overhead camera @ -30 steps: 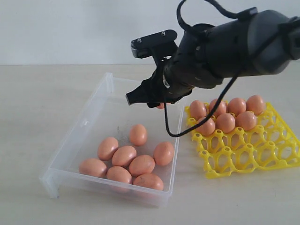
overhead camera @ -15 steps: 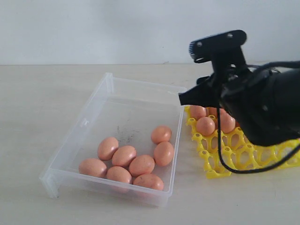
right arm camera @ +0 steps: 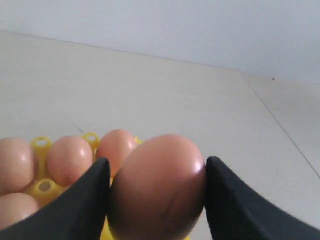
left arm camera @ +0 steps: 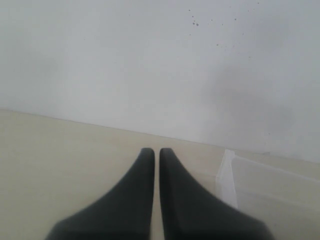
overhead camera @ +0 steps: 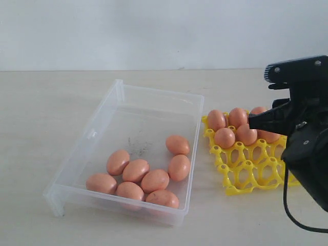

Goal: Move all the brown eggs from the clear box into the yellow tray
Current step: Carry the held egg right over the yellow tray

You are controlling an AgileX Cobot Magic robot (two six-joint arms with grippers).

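Several brown eggs (overhead camera: 136, 170) lie in the near half of the clear box (overhead camera: 154, 100). More eggs (overhead camera: 224, 137) fill the far rows of the yellow tray (overhead camera: 241, 171). My right gripper (right arm camera: 157, 161) is shut on one brown egg (right arm camera: 157, 195) and holds it above the tray's far right part, with tray eggs (right arm camera: 67, 157) just beyond. In the exterior view this gripper (overhead camera: 259, 122) reaches in from the right, and its egg is hidden there. My left gripper (left arm camera: 152, 152) is shut and empty above bare table, beside a corner of the box (left arm camera: 227, 175).
The right arm's dark body (overhead camera: 307, 148) covers the tray's right side. The tray's near cups (overhead camera: 246, 179) stand open. The box has low walls and a scuffed floor (overhead camera: 136, 143). A pale wall (overhead camera: 154, 31) runs behind the table.
The right arm has swung from over the box to the right, over the tray, carrying its egg. One loose egg in the box has rolled to the right.
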